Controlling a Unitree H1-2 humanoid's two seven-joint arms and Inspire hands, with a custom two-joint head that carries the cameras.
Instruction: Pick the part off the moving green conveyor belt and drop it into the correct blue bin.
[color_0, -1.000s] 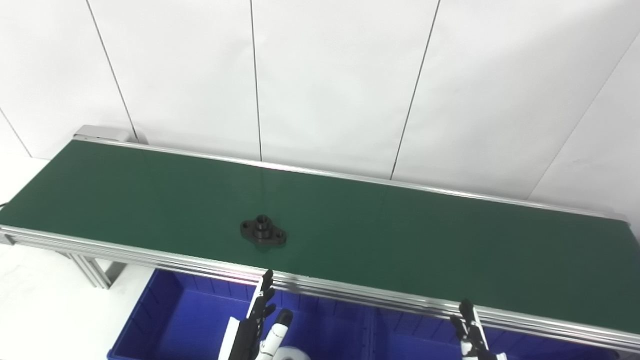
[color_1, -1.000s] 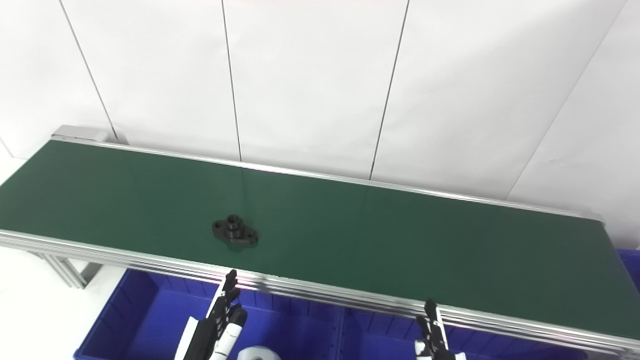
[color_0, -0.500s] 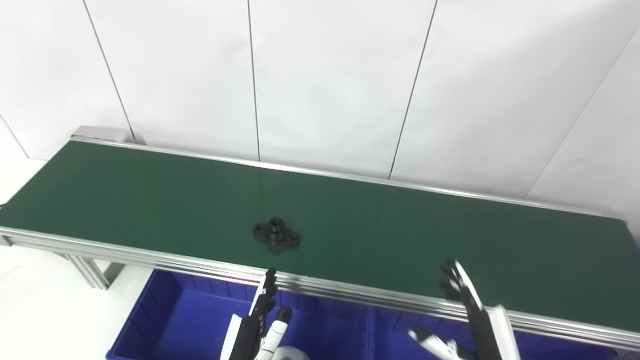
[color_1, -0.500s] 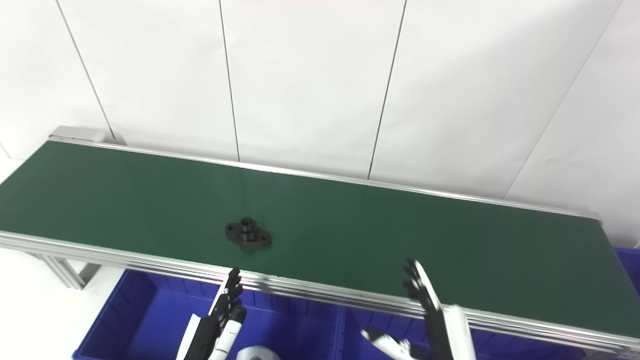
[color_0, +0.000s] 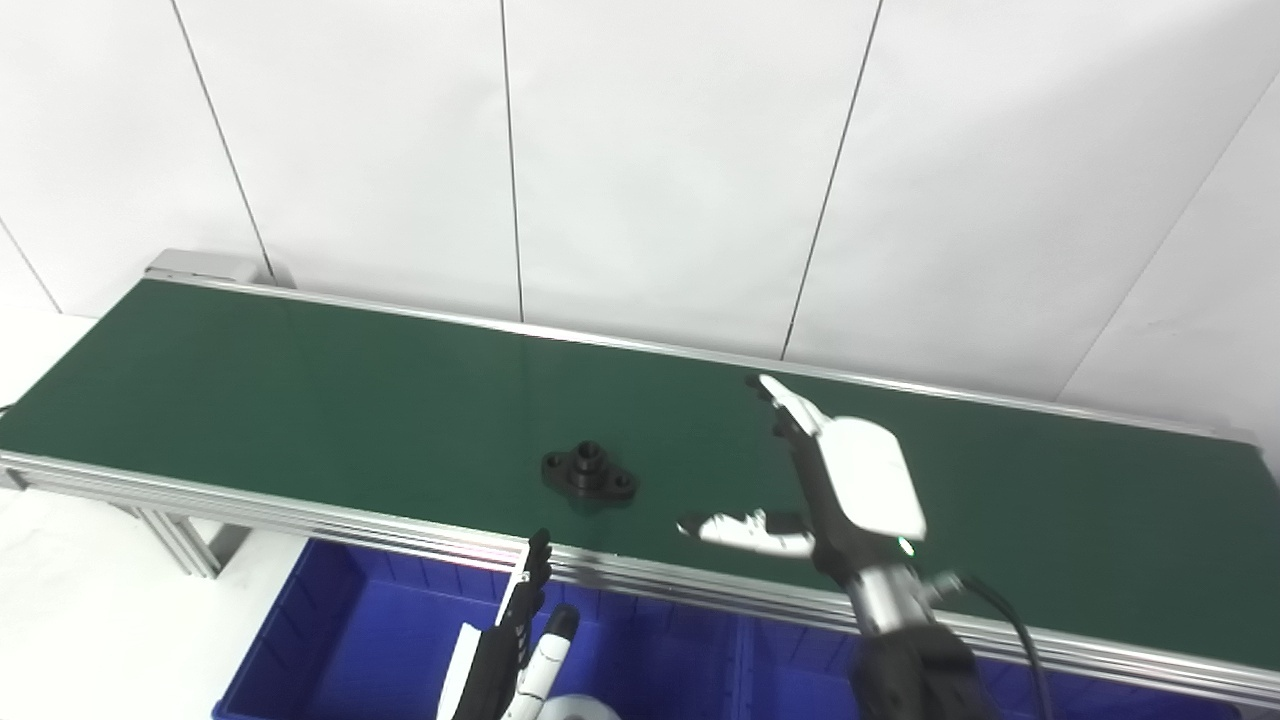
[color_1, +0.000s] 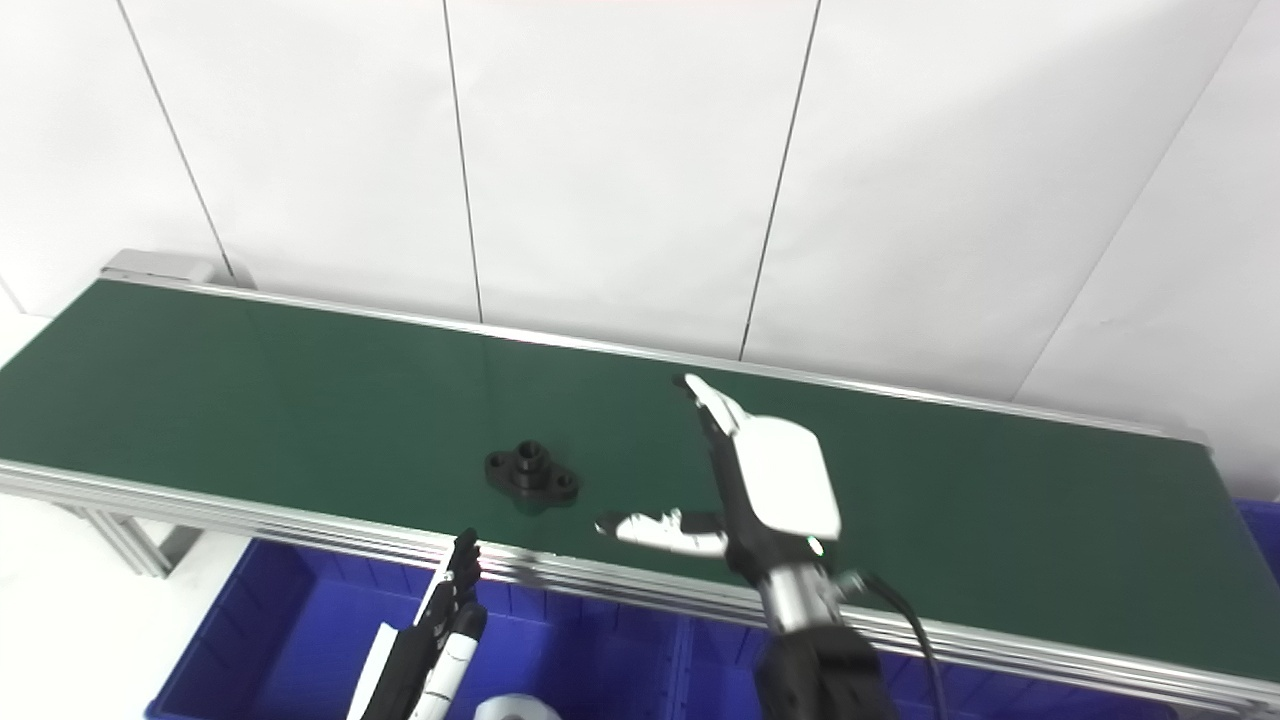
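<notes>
A black flanged part (color_0: 590, 472) with a raised round hub lies on the green conveyor belt (color_0: 300, 400), near its front rail. My right hand (color_0: 835, 480) is raised over the belt, to the right of the part and apart from it, open with fingers stretched and thumb pointing left. My left hand (color_0: 515, 645) hangs low in front of the belt over the blue bin (color_0: 340, 640), open and holding nothing. In the right eye view the part (color_1: 532, 473) lies left of the right hand (color_1: 760, 480).
Blue bins (color_1: 260, 640) stand under the belt's front rail (color_0: 300, 515), a divider (color_0: 742, 665) between them. A white round object (color_0: 585, 708) shows at the bottom edge in the left bin. White wall panels rise behind the belt.
My right hand rose from below the front rail to above the belt, fingers spread. The part travelled rightward along the belt. My left hand stayed in place.
</notes>
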